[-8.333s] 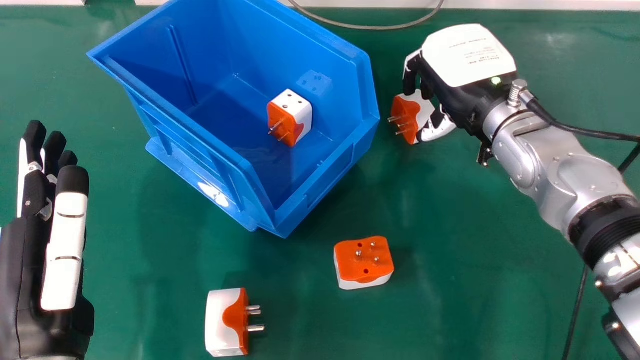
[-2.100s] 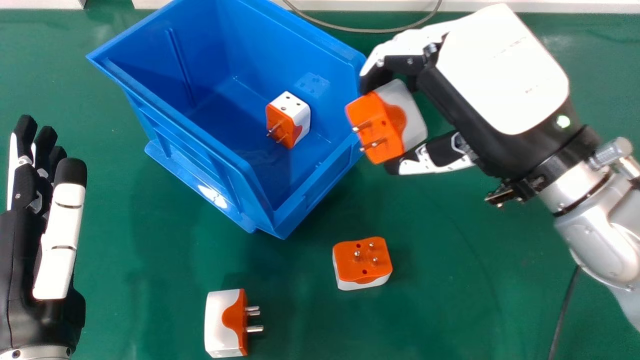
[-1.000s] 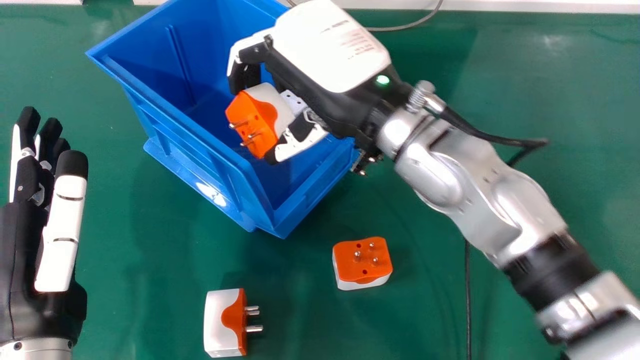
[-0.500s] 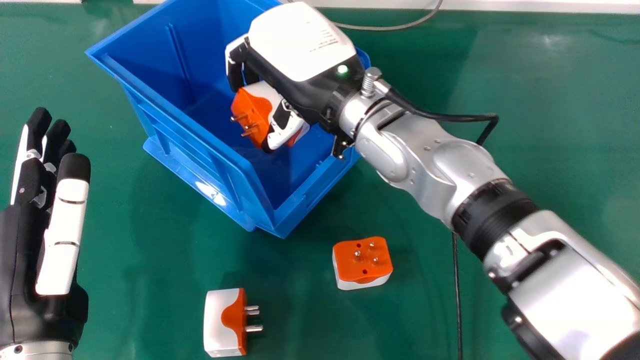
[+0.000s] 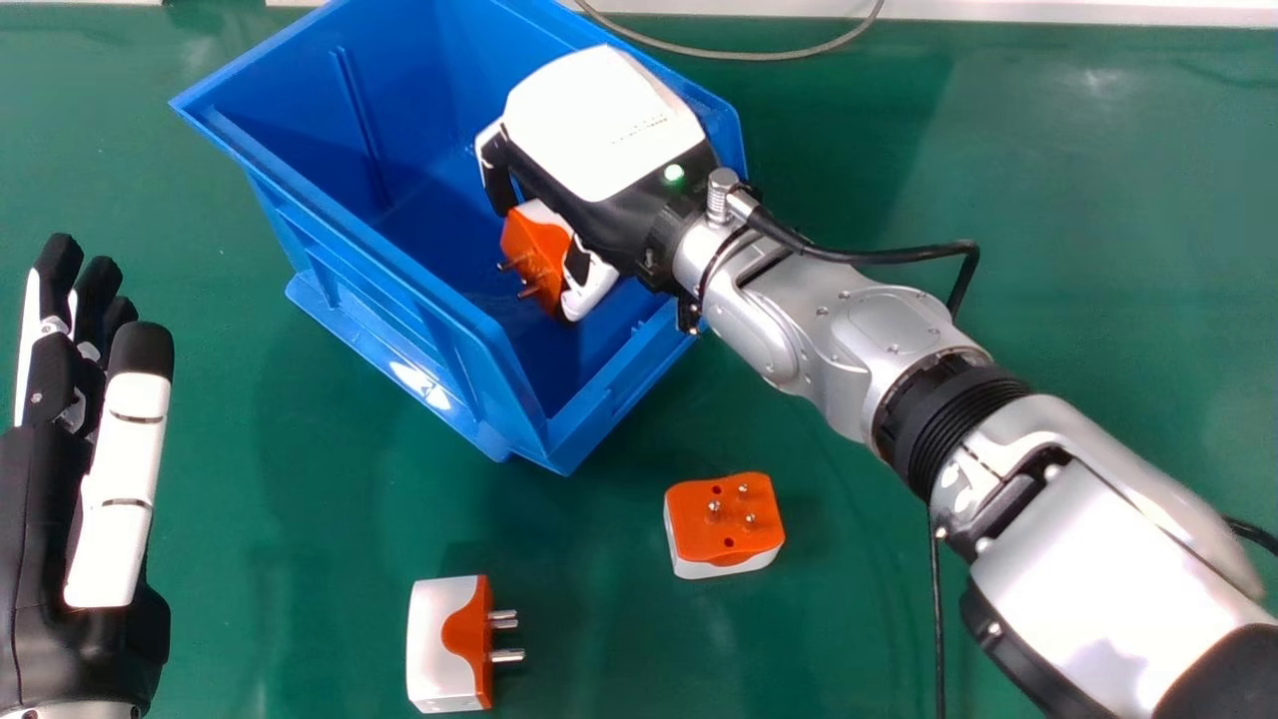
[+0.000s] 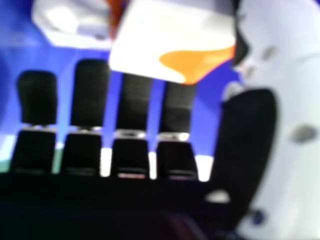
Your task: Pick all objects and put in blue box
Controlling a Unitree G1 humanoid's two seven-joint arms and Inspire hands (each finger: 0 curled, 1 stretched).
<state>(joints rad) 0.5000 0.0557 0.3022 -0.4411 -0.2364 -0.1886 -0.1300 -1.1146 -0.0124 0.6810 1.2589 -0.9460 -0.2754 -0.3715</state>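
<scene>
Inside the blue box (image 5: 399, 270), my right hand (image 5: 604, 130) is low, its fingers and thumb round an orange-and-white plug adapter (image 5: 535, 252) with its pins showing. In the right hand view, that adapter (image 6: 145, 42) lies between the fingertips and thumb of my right hand (image 6: 245, 140), with another white-and-orange adapter (image 6: 72, 20) beside it. An adapter (image 5: 724, 524) rests pins up on the green table (image 5: 329, 559); one more (image 5: 447, 644) lies with its pins sideways. My left hand (image 5: 60, 519) is open at the left edge.
A grey cable (image 5: 739, 55) curves behind the box. My right forearm (image 5: 849, 340) crosses over the box's near right rim, with a black cable (image 5: 889, 255) looping from the wrist. Another dark cable (image 5: 939, 619) runs along the table below that arm.
My right hand lifted an adapter from the table right of the box, carried it left over the rim and lowered it inside. The left hand shifted only slightly.
</scene>
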